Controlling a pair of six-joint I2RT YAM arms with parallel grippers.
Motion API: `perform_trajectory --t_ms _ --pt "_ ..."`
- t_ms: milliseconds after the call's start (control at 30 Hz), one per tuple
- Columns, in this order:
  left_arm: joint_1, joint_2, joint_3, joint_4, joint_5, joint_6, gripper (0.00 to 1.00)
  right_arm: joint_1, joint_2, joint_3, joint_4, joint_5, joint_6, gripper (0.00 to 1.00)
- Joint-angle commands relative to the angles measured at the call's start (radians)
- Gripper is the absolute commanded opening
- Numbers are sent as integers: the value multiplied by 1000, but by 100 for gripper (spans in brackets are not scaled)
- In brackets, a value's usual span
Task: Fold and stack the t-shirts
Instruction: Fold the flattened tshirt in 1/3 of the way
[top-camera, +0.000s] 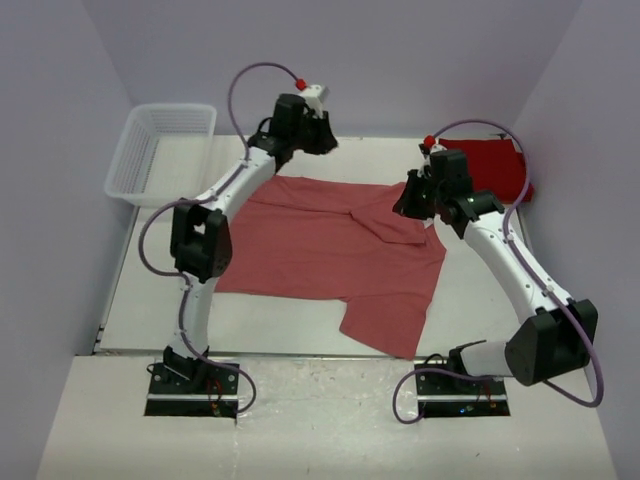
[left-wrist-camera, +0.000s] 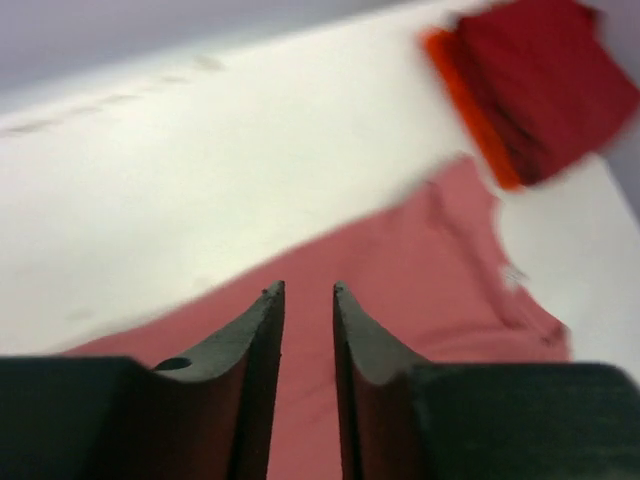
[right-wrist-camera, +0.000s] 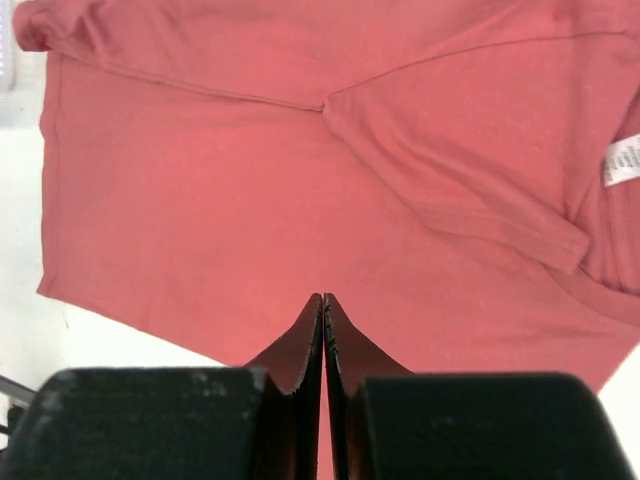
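A faded salmon-red t-shirt lies spread out and partly folded over in the middle of the table. My left gripper hovers above its far edge, and in the left wrist view the jaws stand apart with nothing between them, the shirt below. My right gripper hangs over the shirt's right shoulder area; in the right wrist view its jaws are pressed together over the flat cloth. A stack of deep red folded t-shirts rests at the back right, also in the left wrist view.
A white mesh basket stands at the back left corner. The shirt's white label shows near its collar. Walls close in the table at the back and on both sides.
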Motion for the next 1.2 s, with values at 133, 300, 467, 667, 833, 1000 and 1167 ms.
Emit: perform_trajectory --t_ms 133,300,467,667,833,1000,1167 --pt "128 -82 -159 -231 -511 149 0 17 190 85 49 -37 -3 0" --pt "166 -48 -185 -231 -555 123 20 31 224 102 40 -49 -19 0" --pt "173 -92 -299 -167 -685 53 51 32 225 87 51 -32 -25 0" --pt "177 -157 -437 -125 -877 13 54 38 266 90 42 -34 -23 0" --pt "197 -196 -474 -76 -905 46 47 54 274 93 39 -28 -25 0" --pt "215 -227 -469 -29 -801 66 30 62 288 98 31 -11 -28 0" --pt "243 -140 -314 -85 -755 71 0 65 286 93 11 14 -34 0"
